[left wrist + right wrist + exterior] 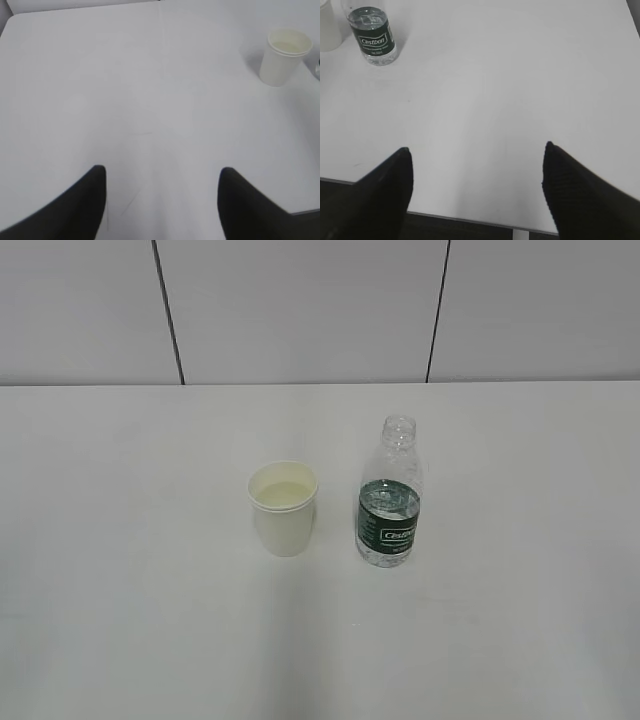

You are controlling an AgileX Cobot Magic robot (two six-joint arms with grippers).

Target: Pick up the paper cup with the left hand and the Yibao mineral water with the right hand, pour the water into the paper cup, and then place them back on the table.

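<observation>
Grippers, left [162, 172] and right [477, 150], hover high over the tabletop [120, 620], jaws wide and empty, well apart from the bottle [389, 495]. Its green label reads "Cestbon". Just left of the bottle stands the cup [284, 507], upright.

Small white paper cup [284, 507], standing upright on the white table [120, 570], open at the top, pale cream inside. Just to its right, not touching, the clear Yibao mineral water [390, 496] bottle, upright too, no cap, dark green label, a little water inside.
</observation>
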